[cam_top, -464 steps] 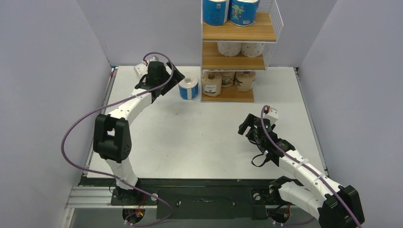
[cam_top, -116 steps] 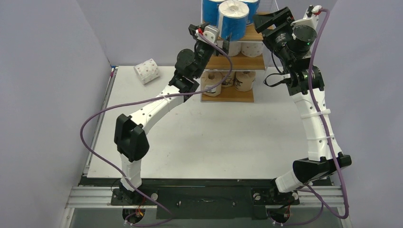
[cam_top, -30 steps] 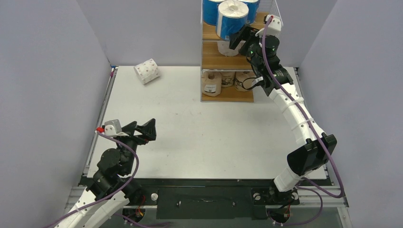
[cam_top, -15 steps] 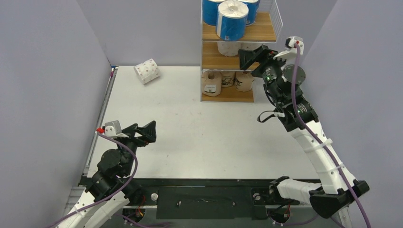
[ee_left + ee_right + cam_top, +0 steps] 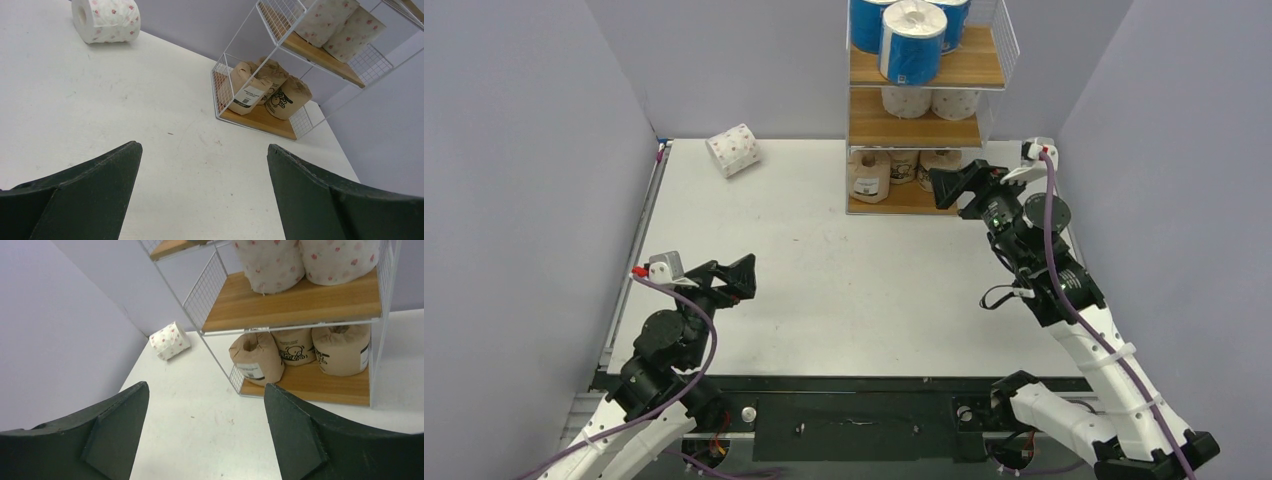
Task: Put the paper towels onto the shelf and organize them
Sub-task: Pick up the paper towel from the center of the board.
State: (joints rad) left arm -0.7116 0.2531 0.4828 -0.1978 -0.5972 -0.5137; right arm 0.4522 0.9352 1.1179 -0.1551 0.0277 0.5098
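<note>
Site check, remote station. The shelf (image 5: 874, 128) stands at the far edge of the table (image 5: 844, 290), with its open front toward the arms and white mesh closing its left side.

Top tier: three blue rolls on end. The front one (image 5: 912, 42) stands by the front edge, core hole up, and partly hides the two behind it.

Middle tier: two white pink-dotted rolls (image 5: 272, 260) side by side toward the back, with bare board in front of them.

Bottom tier: three brown kraft rolls (image 5: 295, 352) in a row, on end, cores up. The leftmost shows its label.

One dotted roll (image 5: 732, 150) is off the shelf. It lies on its side near the far left corner of the table, well apart from the rack. Its long axis is level with the tabletop and its core opening faces left and slightly toward the arms. The mesh side panel stands between it and the tiers.

The left gripper (image 5: 202, 147) is raised near its base, over the near left of the table, with its fingers spread wide and holding nothing.

The right gripper (image 5: 206, 387) hangs just in front of the shelf's lower right, aimed at the tiers. It is likewise spread wide and holding nothing.
</note>
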